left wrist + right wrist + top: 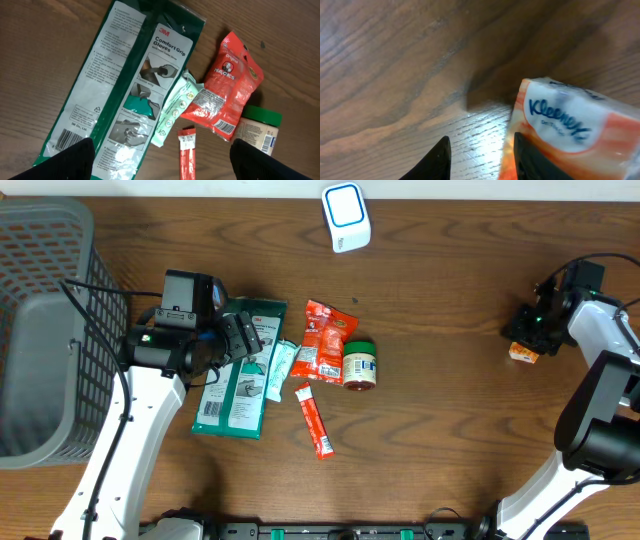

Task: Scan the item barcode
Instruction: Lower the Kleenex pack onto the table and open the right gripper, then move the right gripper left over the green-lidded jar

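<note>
My left gripper (233, 345) (162, 165) hangs open above a heap of items at mid-table, holding nothing. Under it lie a green 3M gloves packet (238, 383) (125, 75), a pale green sachet (281, 369) (175, 107), a red snack bag (325, 340) (227, 85), a red stick sachet (316, 420) (186, 155) and a green-lidded jar (360, 365) (257, 130). At the far right my right gripper (530, 330) (480, 160) is low over the table. Bare wood shows between its fingers. An orange and white Kleenex pack (523, 352) (565, 125) lies just outside the right-hand finger.
A white scanner (346, 217) with a blue face stands at the back middle of the table. A grey mesh basket (40, 330) fills the left side, close to the left arm. The right arm's base sits at the front right.
</note>
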Available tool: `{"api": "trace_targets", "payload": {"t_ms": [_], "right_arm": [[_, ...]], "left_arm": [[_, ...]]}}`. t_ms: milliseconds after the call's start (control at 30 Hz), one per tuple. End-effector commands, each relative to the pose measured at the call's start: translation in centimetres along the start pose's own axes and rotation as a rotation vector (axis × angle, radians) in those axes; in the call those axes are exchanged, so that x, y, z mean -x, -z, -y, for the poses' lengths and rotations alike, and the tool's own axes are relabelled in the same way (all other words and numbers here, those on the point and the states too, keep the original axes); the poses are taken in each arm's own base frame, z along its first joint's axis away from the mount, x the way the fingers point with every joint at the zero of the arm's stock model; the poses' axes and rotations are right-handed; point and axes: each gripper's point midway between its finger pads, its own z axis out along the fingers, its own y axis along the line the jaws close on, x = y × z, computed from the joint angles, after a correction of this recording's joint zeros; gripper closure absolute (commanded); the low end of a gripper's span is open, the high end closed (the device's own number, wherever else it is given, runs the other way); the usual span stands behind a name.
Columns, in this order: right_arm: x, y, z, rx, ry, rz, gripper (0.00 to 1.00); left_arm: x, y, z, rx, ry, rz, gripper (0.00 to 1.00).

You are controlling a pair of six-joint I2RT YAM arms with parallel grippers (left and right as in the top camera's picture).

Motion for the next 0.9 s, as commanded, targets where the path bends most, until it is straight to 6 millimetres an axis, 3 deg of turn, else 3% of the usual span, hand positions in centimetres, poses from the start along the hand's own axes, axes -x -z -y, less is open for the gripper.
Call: {"api": "trace_targets", "payload": {"t_ms": [0, 233, 467, 633, 767, 867], "right_arm": [[-0.9, -0.6, 0.3, -0.009, 0.017, -0.023, 0.62], [-0.9, -0.4, 2.1, -0.112, 0.015, -0.020, 0.57], [-0.3, -0.2, 2.3, -0.124, 0.016, -0.003, 0.52], [-0.3, 0.2, 3.5, -0.177, 0.004, -0.005, 0.50], [-0.6, 0.4, 2.9, -0.145, 0.004, -0.021, 0.48], [-0.9, 1.8, 1.5, -0.097, 0.005, -0.040, 0.44]], "left_arm": [[0.6, 0.5, 0.1, -0.001, -0.006, 0.023, 0.13], [0.6, 0.5, 0.1, -0.001, -0.006, 0.023, 0.13], [0.6, 0.5, 0.1, -0.001, -0.006, 0.023, 0.13], [0.6, 0.5, 0.1, -0.001, -0.006, 0.023, 0.13], [0.6, 0.5, 0.1, -0.001, -0.006, 0.023, 0.13], [0.6, 0.5, 0.1, -0.001, -0.006, 0.023, 0.13]]}}
